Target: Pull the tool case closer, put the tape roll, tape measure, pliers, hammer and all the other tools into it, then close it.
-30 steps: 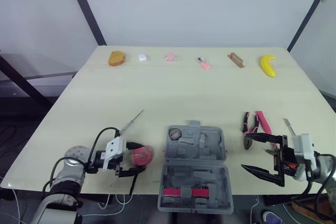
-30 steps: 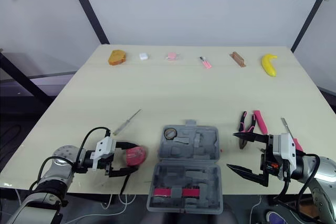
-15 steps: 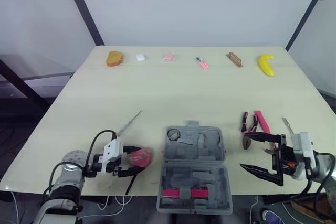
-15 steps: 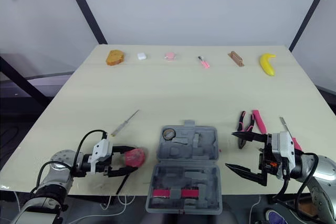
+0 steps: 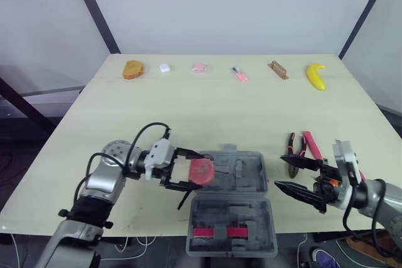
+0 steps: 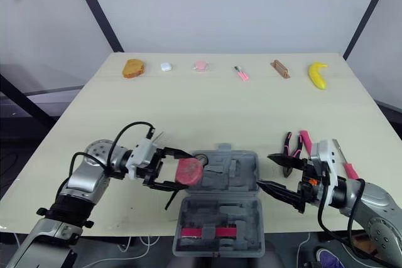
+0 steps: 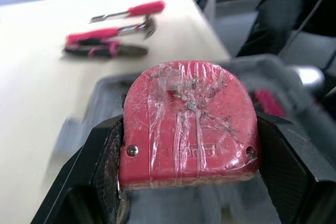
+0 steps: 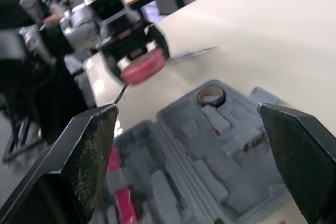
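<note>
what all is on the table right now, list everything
table: 1, pale wood, under everything
tool case: 1, grey, open, near front edge
tape roll: 1, brown, in case's far half
pink bar: 1, in case's near half
tape measure: 1, red, held over case's left edge
pliers: 1, black and pink, right of case
hammer: 1, pink handle, beside pliers
bladed tool: 1, pink handle, right of hammer
banana: 1, yellow, far right
small items: 5, orange, white, pink, pink, brown, far row
left gripper: 1, black, shut on tape measure
right gripper: 1, black, open, right of case
</note>
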Available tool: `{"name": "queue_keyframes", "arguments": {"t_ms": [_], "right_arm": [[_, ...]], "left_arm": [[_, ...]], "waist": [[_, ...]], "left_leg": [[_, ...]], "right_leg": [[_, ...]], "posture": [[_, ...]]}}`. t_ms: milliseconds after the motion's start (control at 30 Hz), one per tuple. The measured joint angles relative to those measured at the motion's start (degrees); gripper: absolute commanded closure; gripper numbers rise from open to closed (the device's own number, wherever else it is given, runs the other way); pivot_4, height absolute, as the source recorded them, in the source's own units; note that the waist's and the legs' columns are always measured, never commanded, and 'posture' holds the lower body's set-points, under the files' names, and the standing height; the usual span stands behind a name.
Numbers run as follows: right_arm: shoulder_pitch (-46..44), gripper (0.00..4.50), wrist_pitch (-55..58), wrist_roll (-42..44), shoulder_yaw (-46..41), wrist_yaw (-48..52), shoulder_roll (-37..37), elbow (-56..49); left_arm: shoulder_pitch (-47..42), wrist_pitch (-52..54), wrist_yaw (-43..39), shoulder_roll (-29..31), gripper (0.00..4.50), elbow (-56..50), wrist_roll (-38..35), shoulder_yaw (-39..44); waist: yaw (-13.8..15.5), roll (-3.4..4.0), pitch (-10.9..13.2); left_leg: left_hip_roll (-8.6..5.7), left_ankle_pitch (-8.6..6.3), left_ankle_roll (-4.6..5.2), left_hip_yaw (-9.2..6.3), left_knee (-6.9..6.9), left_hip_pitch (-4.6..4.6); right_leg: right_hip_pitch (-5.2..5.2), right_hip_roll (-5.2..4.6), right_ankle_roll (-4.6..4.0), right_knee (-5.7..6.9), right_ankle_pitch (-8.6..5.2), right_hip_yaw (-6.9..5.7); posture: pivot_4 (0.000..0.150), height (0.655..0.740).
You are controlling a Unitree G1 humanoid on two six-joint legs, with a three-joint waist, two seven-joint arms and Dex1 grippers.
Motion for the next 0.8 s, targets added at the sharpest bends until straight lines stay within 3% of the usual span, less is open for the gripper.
{"name": "queue_keyframes", "arguments": {"t_ms": [100,267,500,600,700,733,767,800], "right_arm": [[-1.87,0.00,3.87,4.24,0.11,-6.46,1.94,-2.43],[-3.46,0.00,13.90,20.22,1.68,-22.12,2.41,-4.19],[-6.54,0.00,16.67,43.21,6.06,-45.71,0.61,-1.60],[-8.33,0.79,14.94,49.52,7.67,-52.60,0.66,-0.40],[-9.34,2.25,13.33,53.94,7.93,-56.87,0.56,0.54],[-9.40,2.25,13.11,54.81,7.97,-57.69,0.26,0.57],[-9.40,2.86,13.08,55.01,7.97,-57.92,0.02,0.59],[-9.45,3.09,13.27,55.44,8.11,-58.17,-1.06,0.63]], "left_arm": [[-3.51,3.33,2.23,-2.59,1.50,-3.12,0.73,-1.59],[-8.29,7.83,8.94,-9.26,1.50,-7.26,2.69,-4.35],[-10.27,7.27,12.05,-12.71,1.50,-6.18,5.59,-6.01],[-10.35,6.56,12.00,-12.83,1.50,-5.57,6.19,-6.45],[-10.38,5.20,11.57,-12.79,1.50,-5.26,7.25,-7.29],[-10.38,5.00,11.40,-12.69,1.50,-4.94,7.46,-7.46],[-10.37,4.94,11.37,-12.65,1.50,-4.68,7.53,-7.47],[-10.35,4.82,11.37,-12.58,1.50,-4.28,8.02,-7.67]], "waist": [[0.03,-0.04,0.02],[-0.25,-0.07,0.04],[-0.36,-0.08,0.05],[-0.36,-0.08,0.05],[-0.30,-0.09,0.05],[-0.28,-0.09,0.05],[-0.25,-0.09,0.05],[-0.26,-0.09,0.05]], "left_leg": [[-0.03,0.00,0.00,-0.03,0.01,0.00],[-0.03,0.00,0.00,-0.02,0.01,-0.06],[-0.03,0.00,0.01,-0.01,0.01,-0.04],[-0.03,0.00,0.01,-0.02,0.01,-0.08],[-0.03,0.00,0.01,-0.02,0.01,-0.12],[-0.03,0.00,0.01,-0.02,0.01,-0.13],[-0.02,0.00,0.01,-0.05,0.01,-0.15],[-0.02,0.00,0.01,-0.05,0.01,-0.17]], "right_leg": [[0.02,0.01,0.01,0.00,0.00,-0.01],[-0.01,0.01,0.01,-0.07,-0.01,0.03],[-0.01,0.05,0.01,-0.03,-0.01,0.05],[-0.02,0.07,0.01,-0.06,-0.01,0.05],[-0.02,0.06,0.01,-0.13,-0.01,0.04],[-0.02,0.06,0.01,-0.14,-0.01,0.04],[-0.03,0.06,0.01,-0.16,-0.01,0.01],[-0.03,0.06,0.01,-0.19,0.00,0.00]], "posture": [[0.150,0.7400],[0.150,0.7400],[0.150,0.7400],[0.150,0.7400],[0.150,0.7400],[0.150,0.7400],[0.150,0.7400],[0.150,0.7400]]}}
